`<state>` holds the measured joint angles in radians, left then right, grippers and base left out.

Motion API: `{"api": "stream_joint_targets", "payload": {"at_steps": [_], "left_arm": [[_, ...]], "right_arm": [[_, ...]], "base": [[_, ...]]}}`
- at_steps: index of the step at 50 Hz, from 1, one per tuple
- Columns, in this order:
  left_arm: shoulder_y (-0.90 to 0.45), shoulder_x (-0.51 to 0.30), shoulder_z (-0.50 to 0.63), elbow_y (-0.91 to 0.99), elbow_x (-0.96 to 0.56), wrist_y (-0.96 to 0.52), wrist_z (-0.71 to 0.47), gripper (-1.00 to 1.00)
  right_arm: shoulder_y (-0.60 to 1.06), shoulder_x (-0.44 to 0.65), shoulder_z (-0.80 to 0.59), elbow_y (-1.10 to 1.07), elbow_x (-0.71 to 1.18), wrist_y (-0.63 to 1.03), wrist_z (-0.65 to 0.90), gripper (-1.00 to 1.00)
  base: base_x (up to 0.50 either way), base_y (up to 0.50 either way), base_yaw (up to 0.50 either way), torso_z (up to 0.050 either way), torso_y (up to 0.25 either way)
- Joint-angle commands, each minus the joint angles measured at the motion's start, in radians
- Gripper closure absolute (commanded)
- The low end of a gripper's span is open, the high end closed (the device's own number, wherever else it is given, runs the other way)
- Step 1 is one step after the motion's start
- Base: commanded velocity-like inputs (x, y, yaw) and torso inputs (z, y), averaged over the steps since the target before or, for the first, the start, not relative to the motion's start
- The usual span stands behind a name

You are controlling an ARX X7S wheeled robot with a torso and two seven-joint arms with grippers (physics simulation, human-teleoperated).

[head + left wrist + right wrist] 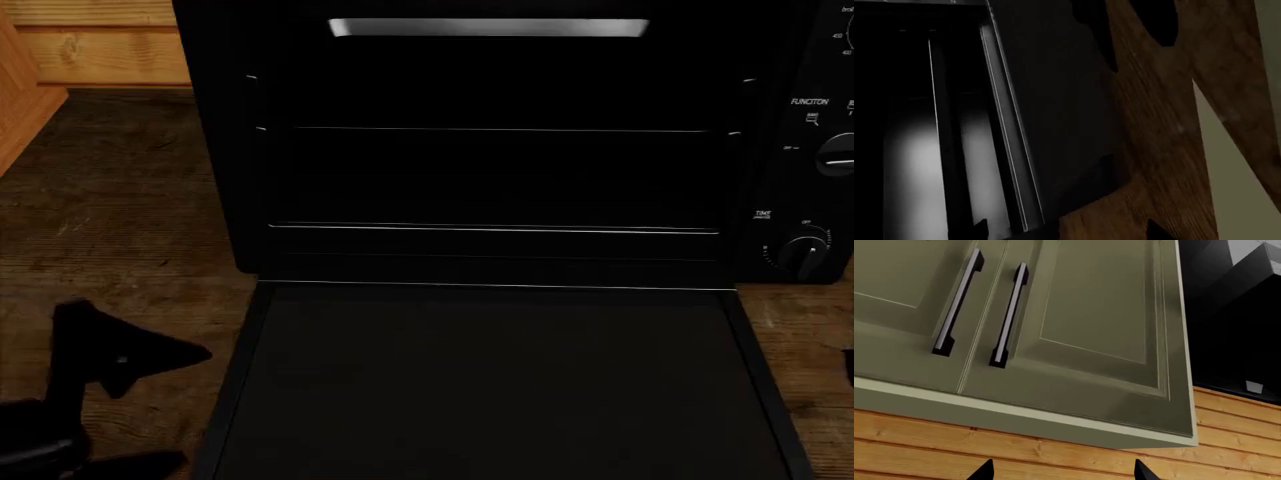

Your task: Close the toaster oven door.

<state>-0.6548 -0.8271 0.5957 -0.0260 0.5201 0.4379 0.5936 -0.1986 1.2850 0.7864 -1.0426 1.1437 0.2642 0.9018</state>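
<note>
The toaster oven (801,150) fills the head view, black, with wire racks (494,229) in its dark cavity and knobs (805,250) on its right panel. The toaster oven door (494,390) lies folded down flat toward me on the wooden counter. Its handle is below the frame. My left gripper (194,405) is open and empty, just left of the door's left edge. In the left wrist view its open jaws (1067,232) face the door's left edge. My right gripper (1064,472) is open and empty, facing green cabinets. It barely shows in the head view, at the right edge.
The wooden counter (120,230) runs left of the oven, with a wooden wall (94,45) behind. The right wrist view shows pale green cabinet doors (1101,315) with two bar handles (957,305), a wood-plank wall (1054,450) and a black block (1234,315).
</note>
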Motion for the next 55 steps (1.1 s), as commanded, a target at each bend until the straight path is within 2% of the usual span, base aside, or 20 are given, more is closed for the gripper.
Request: {"api": "stream_joint_targets", "payload": {"at_steps": [1, 32, 55], "left_arm": [[-0.010, 0.017, 0.034, -0.027, 0.010, 0.041, 0.002, -1.00], [-0.036, 0.064, 0.095, -0.024, 0.013, 0.162, -0.020, -1.00], [-0.058, 0.109, 0.038, -0.062, 0.077, 0.203, -0.218, -1.00]], "right_arm": [[-0.053, 0.004, 0.044, -0.001, 0.000, -0.017, 0.004, -1.00], [-0.317, -0.001, 0.233, -0.002, -0.029, -0.105, 0.012, -1.00], [-0.465, 0.002, 0.363, -0.003, -0.025, -0.147, 0.021, -1.00]], "base": [[0.00, 0.00, 0.00, 0.000, 0.000], [0.00, 0.00, 0.00, 0.000, 0.000], [0.00, 0.00, 0.00, 0.000, 0.000]]}}
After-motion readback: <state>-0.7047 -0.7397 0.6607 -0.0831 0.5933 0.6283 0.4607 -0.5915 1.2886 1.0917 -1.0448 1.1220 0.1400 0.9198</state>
